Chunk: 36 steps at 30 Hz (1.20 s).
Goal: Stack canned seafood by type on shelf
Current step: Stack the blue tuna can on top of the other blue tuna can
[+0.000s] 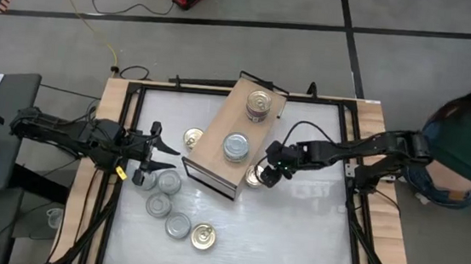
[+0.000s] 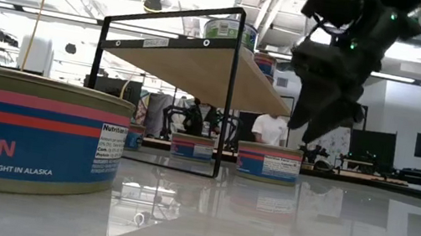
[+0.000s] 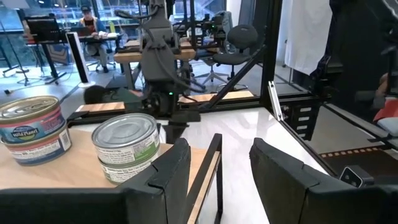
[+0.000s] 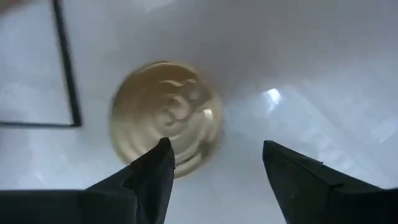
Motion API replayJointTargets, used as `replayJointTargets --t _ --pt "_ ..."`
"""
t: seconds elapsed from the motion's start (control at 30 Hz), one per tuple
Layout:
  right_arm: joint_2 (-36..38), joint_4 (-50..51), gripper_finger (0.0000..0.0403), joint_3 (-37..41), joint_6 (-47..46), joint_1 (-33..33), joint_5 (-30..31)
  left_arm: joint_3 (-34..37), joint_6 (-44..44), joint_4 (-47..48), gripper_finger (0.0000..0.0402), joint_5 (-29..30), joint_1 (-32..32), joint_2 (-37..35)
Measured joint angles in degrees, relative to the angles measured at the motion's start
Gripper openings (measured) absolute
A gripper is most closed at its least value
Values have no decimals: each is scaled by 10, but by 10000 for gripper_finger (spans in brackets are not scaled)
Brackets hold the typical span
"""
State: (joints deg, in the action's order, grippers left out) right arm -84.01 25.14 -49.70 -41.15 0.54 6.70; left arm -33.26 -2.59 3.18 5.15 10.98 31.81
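While our right tool (image 1: 268, 171) hangs with fingers parted and empty over a flat round gold-lidded tin (image 1: 254, 177) on the white desk (image 1: 295, 231), we judge the step in hand to be the approach to pick that tin.

- Nearest: a group of silver-lidded tins (image 1: 164, 192) and one gold-lidded tin (image 1: 202, 236) stand on the desk's near left.
- Mid: our left tool (image 1: 150, 153) waits, fingers spread and empty, just left of the light tan plywood shelf (image 1: 217, 152).
- Farther: the shelf top carries a silver-lidded stack (image 1: 236, 147) and a second stack (image 1: 258, 106) beyond.

Next, we judge, the right tool must descend, centre the tin between its fingers, then close.
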Motion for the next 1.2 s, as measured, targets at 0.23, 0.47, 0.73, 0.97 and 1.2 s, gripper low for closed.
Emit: replayJointTargets --t 0.23,0.47,0.73,0.97,1.2 --pt "0 -52 219 35 -24 6 -10 0 3 4 160 0 0 0" --pt "-39 -81 169 38 -24 2 -9 0 1 4 160 0 0 0" --pt "-51 -67 103 36 -18 5 -5 0 2 5 160 0 0 0" --pt "-48 38 16 38 -14 13 1 0 8 14 160 -4 0 0" --pt "-45 140 48 40 -24 15 27 0 9 26 160 -3 0 0"
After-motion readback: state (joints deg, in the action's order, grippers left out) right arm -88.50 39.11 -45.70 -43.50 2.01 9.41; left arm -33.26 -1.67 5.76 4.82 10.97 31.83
